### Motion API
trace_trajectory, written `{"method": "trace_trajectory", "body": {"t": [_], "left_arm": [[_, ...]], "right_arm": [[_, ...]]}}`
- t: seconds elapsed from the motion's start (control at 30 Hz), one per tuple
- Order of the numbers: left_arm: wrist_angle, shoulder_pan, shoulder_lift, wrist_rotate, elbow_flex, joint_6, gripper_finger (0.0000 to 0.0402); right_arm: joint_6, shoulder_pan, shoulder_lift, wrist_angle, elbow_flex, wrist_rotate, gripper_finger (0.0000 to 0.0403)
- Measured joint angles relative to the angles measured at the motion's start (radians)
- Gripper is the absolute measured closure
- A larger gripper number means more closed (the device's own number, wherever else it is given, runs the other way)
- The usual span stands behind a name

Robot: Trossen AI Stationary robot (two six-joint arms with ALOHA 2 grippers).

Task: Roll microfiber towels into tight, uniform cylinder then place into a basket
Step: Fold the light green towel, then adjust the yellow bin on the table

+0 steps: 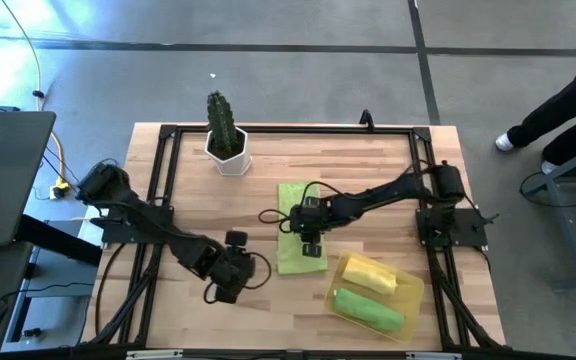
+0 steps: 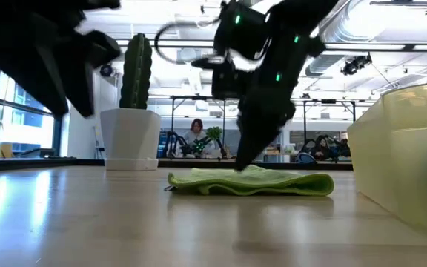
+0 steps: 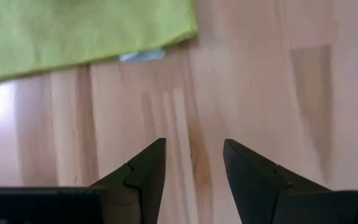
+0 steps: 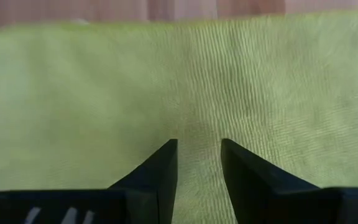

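- Lime green towel (image 1: pixel 297 232) lies flat mid-counter (image 1: pixel 268 310), not rolled.
- I see my right claw (image 1: pixel 310 243) down on that towel, fingers slightly parted, gripping nothing.
- My left claw (image 1: pixel 230 280) hangs open over bare wood near the towel's corner.
- Two rolled towels, yellow (image 1: pixel 370 273) and green (image 1: pixel 368 308), sit in the basket (image 1: pixel 415 298).

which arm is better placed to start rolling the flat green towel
Right: its end effector is directly over the flat green towel, fingers slightly apart. The left end effector hangs off the cloth above bare table.
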Motion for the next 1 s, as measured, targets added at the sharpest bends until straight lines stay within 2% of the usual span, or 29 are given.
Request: {"method": "trace_trajectory", "body": {"t": [0.3,0.43,0.53,0.7,0.9,1.0], "left_arm": [[-0.017,-0.055,-0.129,-0.05,0.0,-0.073,0.025],[-0.025,-0.062,-0.154,-0.059,0.0,-0.073,0.025],[-0.016,-0.062,-0.161,-0.066,0.002,-0.077,0.025],[-0.031,-0.062,-0.159,-0.076,0.0,-0.08,0.025],[-0.045,-0.062,-0.159,-0.081,0.0,-0.084,0.025],[-0.05,-0.06,-0.159,-0.088,0.0,-0.079,0.025]], "right_arm": [[-0.043,-0.027,0.079,0.161,0.004,-0.008,0.0287],[-0.076,-0.038,0.097,0.281,0.0,0.011,0.0287],[-0.065,-0.051,0.096,0.303,0.008,0.002,0.0287],[0.037,-0.044,0.044,0.153,0.076,-0.114,0.0287],[0.203,0.054,0.001,-0.119,0.104,-0.159,0.0287],[0.29,0.102,-0.009,-0.17,0.11,-0.214,0.0287]]}}
